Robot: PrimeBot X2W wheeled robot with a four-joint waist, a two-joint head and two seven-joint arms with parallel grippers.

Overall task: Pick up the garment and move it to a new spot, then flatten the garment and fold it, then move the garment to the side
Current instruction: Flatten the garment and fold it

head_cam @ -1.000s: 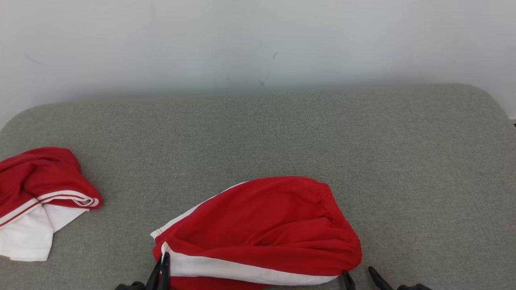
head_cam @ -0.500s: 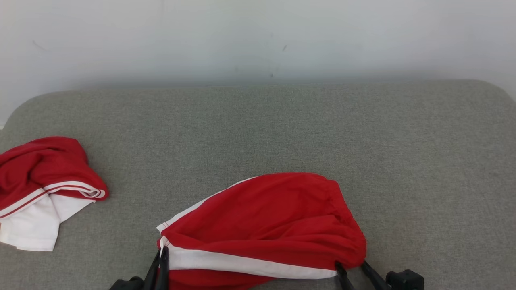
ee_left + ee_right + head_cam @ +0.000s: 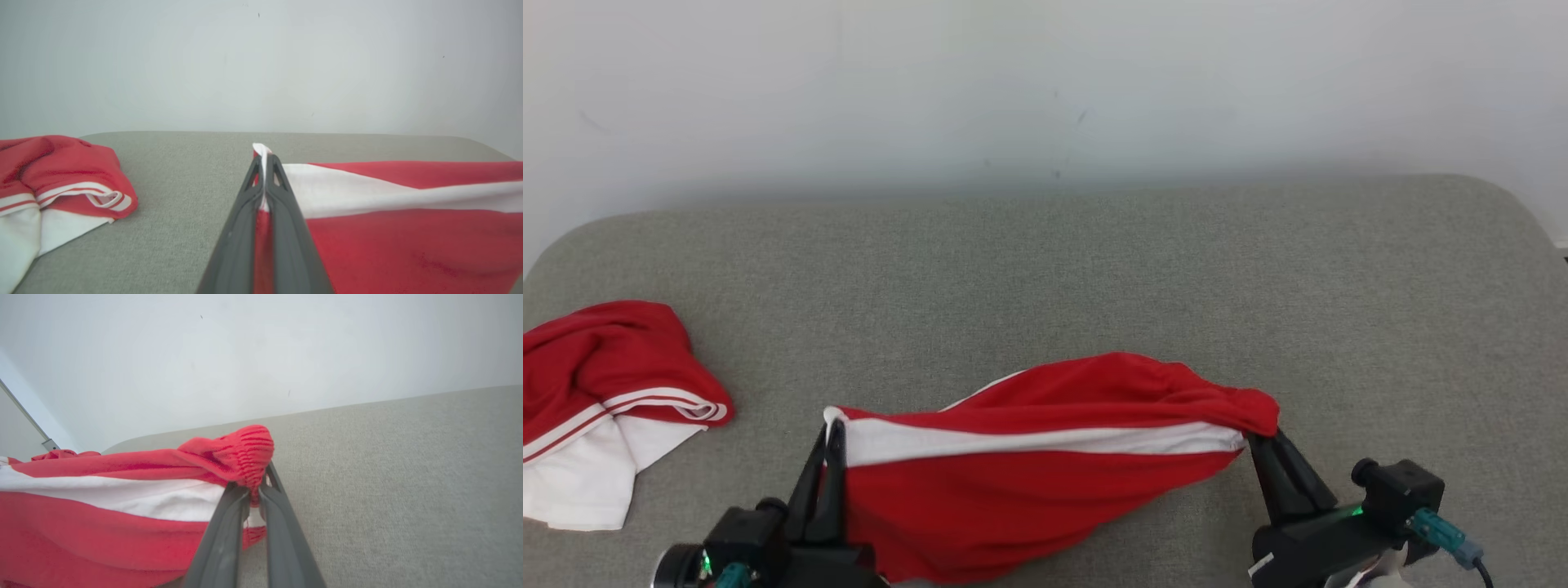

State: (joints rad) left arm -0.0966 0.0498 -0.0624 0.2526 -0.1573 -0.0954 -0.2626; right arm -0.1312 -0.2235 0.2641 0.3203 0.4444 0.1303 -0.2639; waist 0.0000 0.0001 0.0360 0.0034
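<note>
Grips the garment (image 3: 1029,498) by its striped corner in the left gripper (image 3: 832,426). Pinches its bunched end in the right gripper (image 3: 1259,443).

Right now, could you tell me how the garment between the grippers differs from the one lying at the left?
The held garment is stretched long between the left gripper and right gripper, both shut on its ends; the left garment lies crumpled and ungripped. The held garment shows one white band; the left garment a broad white part. Both are red and white.
</note>
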